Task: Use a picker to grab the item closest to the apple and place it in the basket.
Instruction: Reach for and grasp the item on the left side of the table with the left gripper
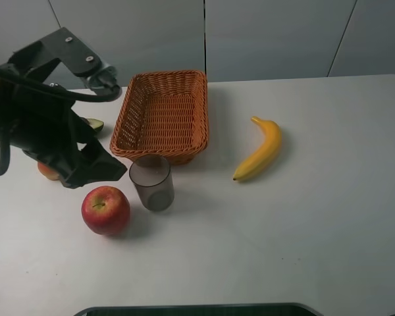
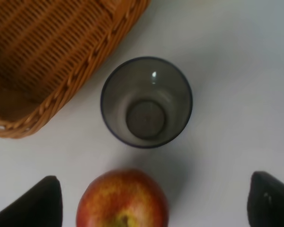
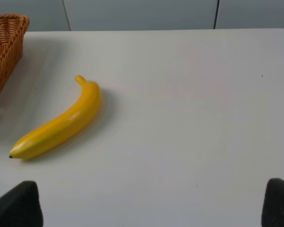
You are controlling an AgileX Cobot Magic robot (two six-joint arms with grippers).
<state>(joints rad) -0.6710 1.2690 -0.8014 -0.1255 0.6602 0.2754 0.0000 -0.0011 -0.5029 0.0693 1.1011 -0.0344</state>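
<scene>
One grey cup (image 1: 151, 182) stands upright left of the worktop's (image 1: 303, 250) middle, just beside the apple (image 1: 106, 210) and nearer it than anything else, so it is the piece to take. The basket (image 1: 161, 115) sits just behind it, toward the far edge, a short lift away. The left gripper (image 2: 154, 198) hangs over cup and apple, spread wide, probably to straddle the cup. The right gripper (image 3: 146, 205), also wide, faces the banana (image 3: 57, 125). A dark piece (image 1: 94, 124), half hidden by the left arm (image 1: 33, 125), may be fruit.
</scene>
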